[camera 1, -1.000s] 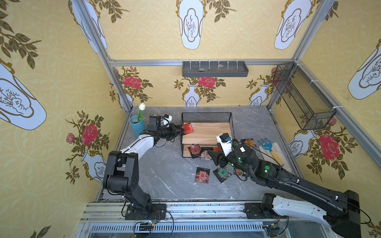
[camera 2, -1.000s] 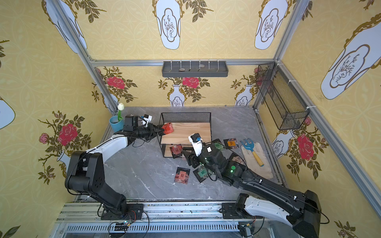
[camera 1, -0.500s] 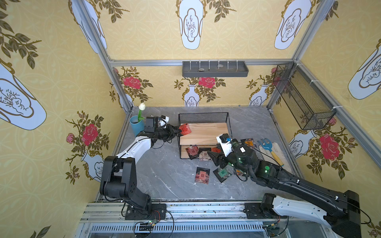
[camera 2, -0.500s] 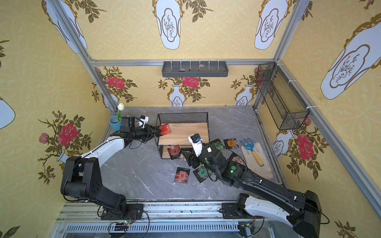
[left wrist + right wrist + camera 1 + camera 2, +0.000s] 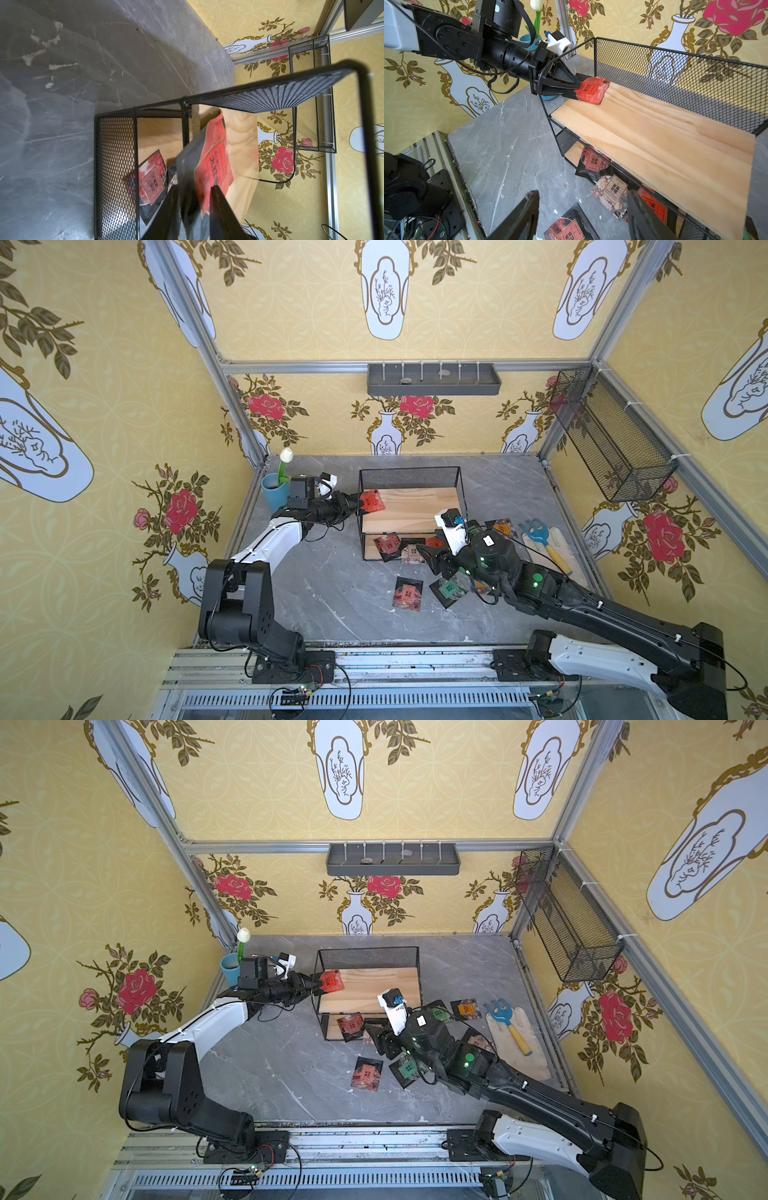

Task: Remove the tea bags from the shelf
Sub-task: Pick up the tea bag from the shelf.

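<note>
Sachet removal under way: left gripper (image 5: 576, 88) clamped on red square sachet (image 5: 591, 92) over upper pale wooden board of small two-tier black wire-mesh shelf (image 5: 409, 477); more printed tea bags (image 5: 592, 163) on lower board; right gripper (image 5: 582, 200) empty, jaws apart.

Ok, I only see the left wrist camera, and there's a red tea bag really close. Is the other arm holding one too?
Observer: No. The right gripper is open and empty, near the front of the lower board of the shelf.
Operator: Are any tea bags out already?
Observer: Yes, a dark red tea bag lies flat on the table, in front of the shelf.
Operator: What's next to my arm?
Observer: A blue cup holding a white tulip, in the back corner.
</note>
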### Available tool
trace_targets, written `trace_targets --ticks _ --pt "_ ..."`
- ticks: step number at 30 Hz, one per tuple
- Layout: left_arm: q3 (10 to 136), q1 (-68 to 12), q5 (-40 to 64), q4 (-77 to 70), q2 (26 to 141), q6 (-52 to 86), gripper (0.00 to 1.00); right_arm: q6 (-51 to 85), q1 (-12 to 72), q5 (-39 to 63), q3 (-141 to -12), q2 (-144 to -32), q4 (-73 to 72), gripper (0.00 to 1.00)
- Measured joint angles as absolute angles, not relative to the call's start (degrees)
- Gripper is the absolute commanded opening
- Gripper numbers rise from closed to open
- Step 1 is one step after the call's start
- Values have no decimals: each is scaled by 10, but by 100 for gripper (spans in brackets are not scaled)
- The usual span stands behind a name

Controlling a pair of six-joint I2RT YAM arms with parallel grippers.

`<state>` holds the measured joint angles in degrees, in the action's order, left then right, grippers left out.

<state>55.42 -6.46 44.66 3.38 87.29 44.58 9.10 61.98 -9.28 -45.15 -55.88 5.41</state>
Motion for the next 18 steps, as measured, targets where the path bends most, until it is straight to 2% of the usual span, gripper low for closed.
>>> trace_targets --ticks 5,9,18 --pt "550 -61 446 34 868 444 5 90 620 -87 -452 -564 54 70" --pt "549 -59 446 34 865 442 1 90 620 -83 -453 -565 54 70" --pt "549 -53 446 35 838 440 0 90 620 -83 -455 -567 42 70"
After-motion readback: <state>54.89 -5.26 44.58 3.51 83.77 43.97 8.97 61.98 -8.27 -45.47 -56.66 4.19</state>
